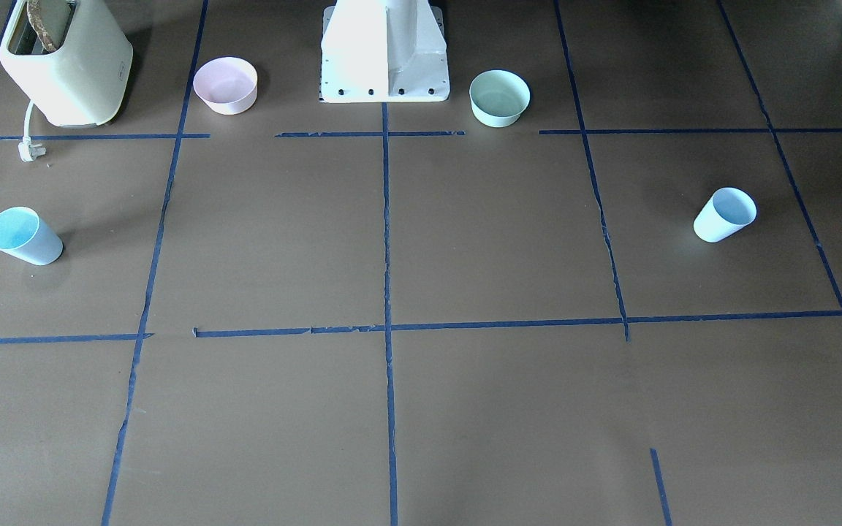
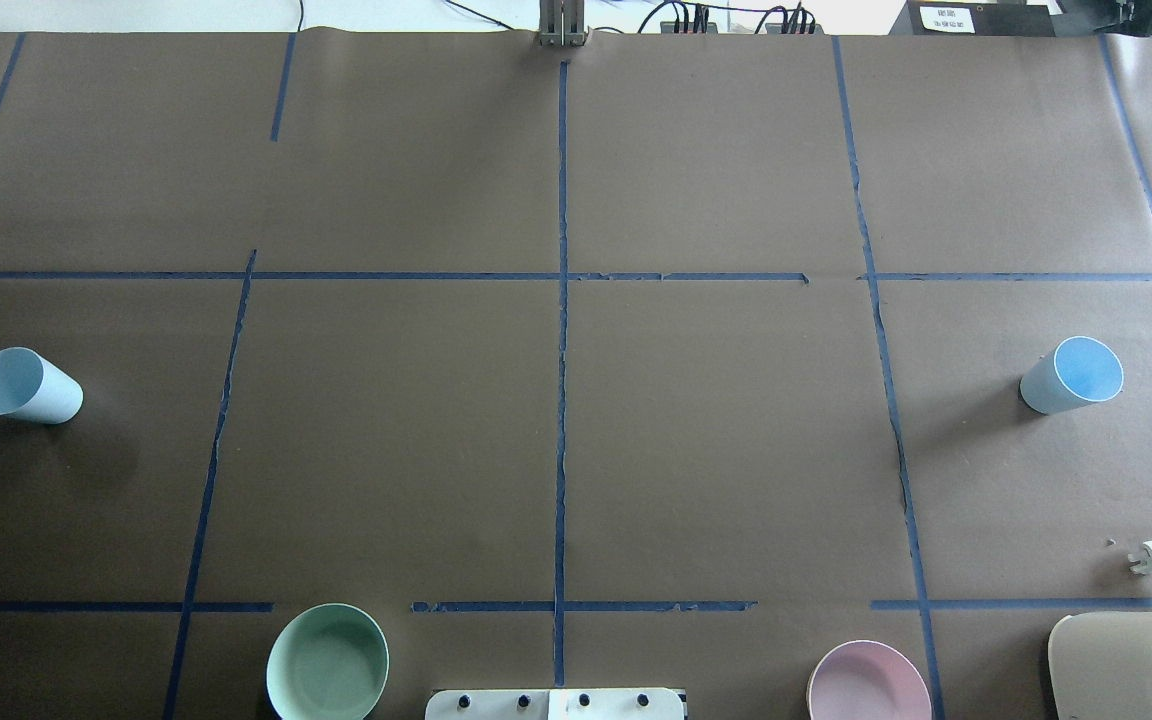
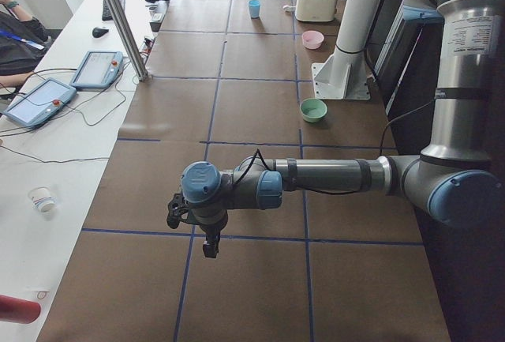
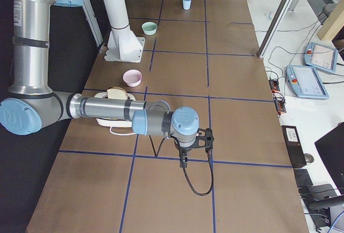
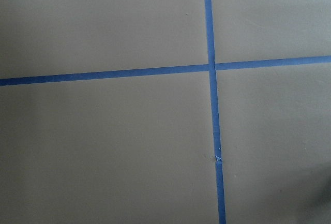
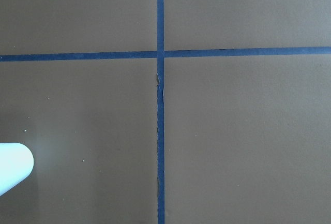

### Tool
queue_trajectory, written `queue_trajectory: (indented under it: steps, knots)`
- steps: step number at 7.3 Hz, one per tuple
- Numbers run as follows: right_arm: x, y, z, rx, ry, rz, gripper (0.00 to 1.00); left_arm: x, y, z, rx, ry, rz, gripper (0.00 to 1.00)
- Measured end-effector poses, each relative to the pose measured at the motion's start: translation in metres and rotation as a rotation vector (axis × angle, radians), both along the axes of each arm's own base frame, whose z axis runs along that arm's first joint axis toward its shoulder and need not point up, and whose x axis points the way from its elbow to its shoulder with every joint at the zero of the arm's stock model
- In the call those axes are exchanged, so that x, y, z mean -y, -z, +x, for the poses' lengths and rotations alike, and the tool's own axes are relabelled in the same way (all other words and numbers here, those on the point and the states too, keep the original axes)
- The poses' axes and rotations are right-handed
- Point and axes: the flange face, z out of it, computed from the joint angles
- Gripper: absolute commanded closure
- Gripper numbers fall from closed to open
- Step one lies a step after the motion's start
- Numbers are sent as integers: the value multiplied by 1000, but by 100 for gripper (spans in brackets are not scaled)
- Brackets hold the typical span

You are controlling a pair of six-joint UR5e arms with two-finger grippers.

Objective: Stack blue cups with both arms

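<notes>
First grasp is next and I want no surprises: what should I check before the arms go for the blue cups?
1. Upright left blue cup, mouth up: ok.
2. Upright right blue cup, mouth up: ok.
3. Both stand apart from the mint-green bowl, pink bowl and toaster: ok.
4. Open left pincer and right pincer: cannot tell, side views only.
5. Each wrist view centred on its cup: not ok; left shows only blue tape, right a cup's edge.

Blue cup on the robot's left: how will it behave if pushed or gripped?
Upright, tall and narrow, the blue cup likely tips if pushed high; its taper would curve any roll. Looks like smooth plastic, so probably light and a bit slippery.
</notes>
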Motion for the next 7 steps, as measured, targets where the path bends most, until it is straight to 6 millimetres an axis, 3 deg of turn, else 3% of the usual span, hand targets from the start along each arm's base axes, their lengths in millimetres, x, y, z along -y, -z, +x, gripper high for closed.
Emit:
queue_trajectory:
  steps: [4, 5, 7]
  knots:
    - [-1, 2, 0, 3, -1, 3, 0, 2, 11, 1, -1, 12, 11, 0]
    - [-2, 1, 0, 4, 1, 4, 0, 5, 28, 11, -3, 39, 4, 0]
    - [-4, 1, 0, 5, 6, 7, 0, 3, 79, 61, -23, 78, -39, 0]
